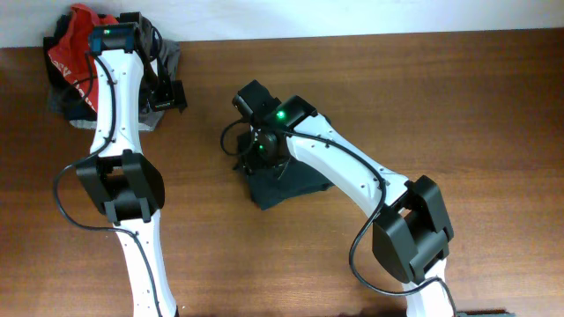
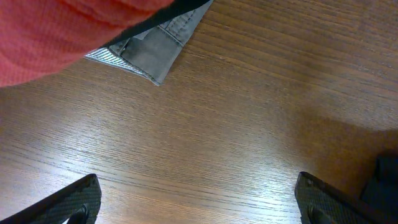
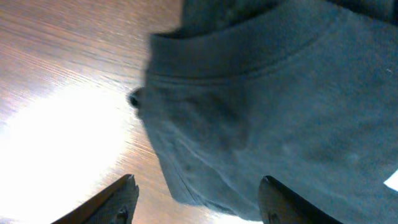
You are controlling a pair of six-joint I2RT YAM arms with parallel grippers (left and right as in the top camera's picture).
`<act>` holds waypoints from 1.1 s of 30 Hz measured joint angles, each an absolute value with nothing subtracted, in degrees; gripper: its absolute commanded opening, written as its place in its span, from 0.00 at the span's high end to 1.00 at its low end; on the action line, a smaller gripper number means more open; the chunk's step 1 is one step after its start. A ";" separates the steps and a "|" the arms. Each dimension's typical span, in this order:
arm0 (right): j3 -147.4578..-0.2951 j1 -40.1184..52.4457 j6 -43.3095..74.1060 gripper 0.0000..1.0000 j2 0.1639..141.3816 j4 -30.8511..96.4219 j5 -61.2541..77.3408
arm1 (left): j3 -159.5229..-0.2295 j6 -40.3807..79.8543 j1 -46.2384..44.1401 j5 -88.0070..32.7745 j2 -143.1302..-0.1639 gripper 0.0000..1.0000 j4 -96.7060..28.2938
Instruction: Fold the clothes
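The dark charcoal-navy garment [image 1: 284, 185] lies bunched in a small folded heap at the table's middle. It fills the right wrist view [image 3: 267, 118], with a seam across its top and a white mark at the right edge [image 3: 392, 182]. My right gripper [image 1: 256, 151] is open well above the garment's left edge, its fingers [image 3: 199, 199] clear of the cloth. My left gripper [image 1: 167, 95] is open and empty over bare wood [image 2: 199, 199] at the back left.
A red T-shirt [image 1: 75, 44] and a grey folded garment [image 2: 152, 50] lie piled at the back left corner, under the left arm. The red cloth hangs into the left wrist view [image 2: 62, 31]. Brown wooden table [image 1: 458, 106] all round.
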State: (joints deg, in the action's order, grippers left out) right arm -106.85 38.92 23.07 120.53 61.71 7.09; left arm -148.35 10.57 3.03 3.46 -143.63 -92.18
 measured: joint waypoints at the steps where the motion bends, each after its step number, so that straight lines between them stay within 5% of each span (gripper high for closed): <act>1: -107.42 38.68 23.11 0.30 120.55 63.29 6.46 | -148.35 10.57 3.03 3.46 -143.63 0.01 -92.20; 7: -117.01 33.95 22.94 0.05 120.55 73.63 1.08 | -148.35 10.57 3.03 3.46 -143.63 0.01 -92.20; 18: -122.89 17.54 19.46 0.05 120.25 74.26 2.96 | -148.35 10.57 3.03 2.96 -143.63 0.01 -92.18; 33: -122.30 15.57 19.11 0.14 131.26 69.49 17.91 | -148.35 10.57 3.03 2.28 -143.63 0.01 -92.14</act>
